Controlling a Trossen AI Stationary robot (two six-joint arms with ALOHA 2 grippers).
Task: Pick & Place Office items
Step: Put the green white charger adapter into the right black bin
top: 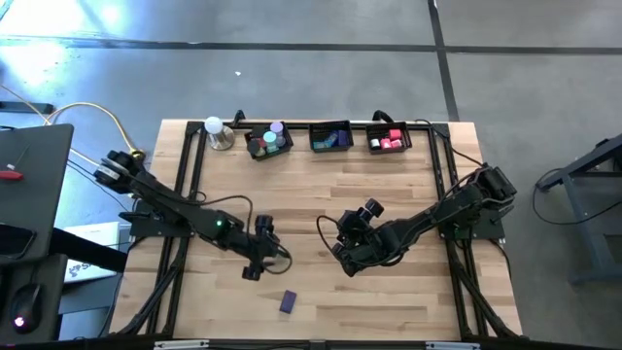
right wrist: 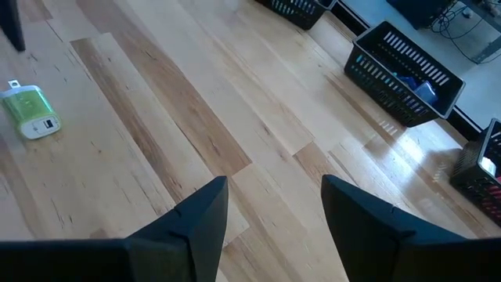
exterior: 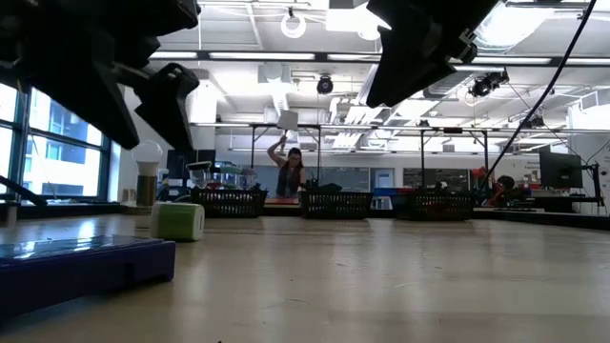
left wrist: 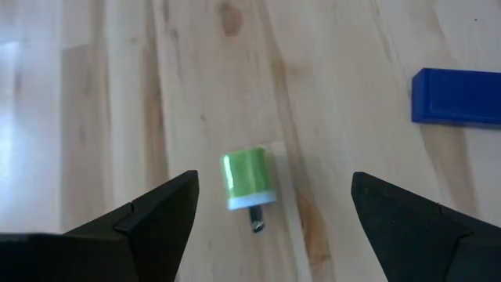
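Note:
A small lime-green and white plug-like item lies on its side on the wood. My left gripper hovers above it, open, one finger on each side and touching nothing. In the high view the left gripper hides the item. The low view shows the item resting on the table below the left fingers. A blue block lies flat near the table's near edge, also the blue block. My right gripper waits open over bare wood at mid-table, right gripper, with the green item off to its side.
Three black mesh trays line the far edge: one with lilac and teal cylinders, one with blue and teal bits, one with pink and red blocks. A white ball on a metal base stands at the far left. A person stands in the room beyond.

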